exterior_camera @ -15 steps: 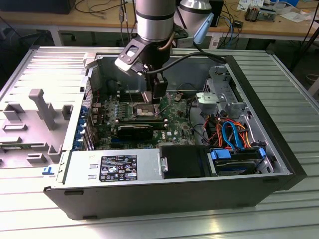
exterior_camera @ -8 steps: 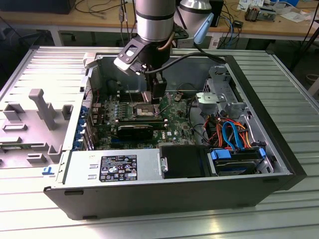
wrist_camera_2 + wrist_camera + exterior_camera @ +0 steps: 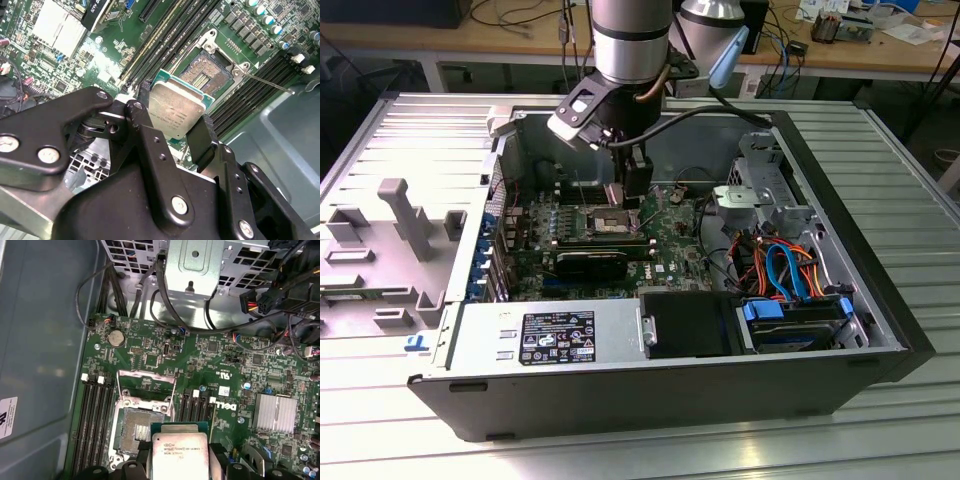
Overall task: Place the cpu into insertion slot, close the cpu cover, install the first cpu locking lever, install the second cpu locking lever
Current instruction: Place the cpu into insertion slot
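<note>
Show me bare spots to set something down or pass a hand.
Free: the ribbed grey metal tabletop beside the open black computer case, and the bare grey case panel bordering the green circuit board. Crowded: the square silver-rimmed insertion slot near the silver-grey cpu; the orange-and-blue cable bundle.

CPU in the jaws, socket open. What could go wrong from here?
1. The cpu looks offset from the socket, whose contacts lie bare; a skewed landing could bend them.
2. The cover stands raised at the socket's edge; the cpu or the jaws might catch it going in.
3. The jaws grip only the cpu's edges; it might slip or tilt on release.
</note>
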Robot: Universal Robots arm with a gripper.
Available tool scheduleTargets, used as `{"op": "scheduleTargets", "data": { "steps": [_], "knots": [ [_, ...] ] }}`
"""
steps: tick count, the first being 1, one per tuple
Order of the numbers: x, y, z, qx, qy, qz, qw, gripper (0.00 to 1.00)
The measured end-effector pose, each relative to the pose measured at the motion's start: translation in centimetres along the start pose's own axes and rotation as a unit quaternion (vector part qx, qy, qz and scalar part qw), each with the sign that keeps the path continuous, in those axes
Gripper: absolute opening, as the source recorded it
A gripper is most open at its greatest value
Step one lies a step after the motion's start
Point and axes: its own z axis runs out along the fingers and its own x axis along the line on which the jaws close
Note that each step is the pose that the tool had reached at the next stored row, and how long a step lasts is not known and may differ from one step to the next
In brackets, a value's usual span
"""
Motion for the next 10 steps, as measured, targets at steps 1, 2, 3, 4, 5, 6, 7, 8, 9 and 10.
{"op": "scheduleTargets", "data": {
  "steps": [1,2,3,4,5,6,7,8,9,10],
  "knots": [
    [0.0,0.0,0.0,0.0,0.0,0.001,1.0,0.55],
    [0.0,0.0,0.0,0.0001,-0.0001,0.004,1.0,0.55],
    [0.0,0.0,0.0,0.0002,-0.0001,0.008,1.0,0.55],
    [0.0,0.0,0.01,0.0002,-0.0002,0.011,0.9999,0.55],
    [0.0,0.0,0.01,0.0003,-0.0003,0.014,0.9999,0.55],
    [0.0,0.0,0.01,0.0003,-0.0003,0.017,0.9999,0.55],
    [0.0,0.0,0.01,0.0004,-0.0003,0.018,0.9998,0.55],
    [0.0,0.0,0.01,0.0004,-0.0003,0.02,0.9998,0.55],
    [0.0,0.0,0.02,0.0004,-0.0004,0.022,0.9997,0.55],
    [0.0,0.0,0.02,0.0005,-0.0004,0.024,0.9997,0.55]
  ]
}}
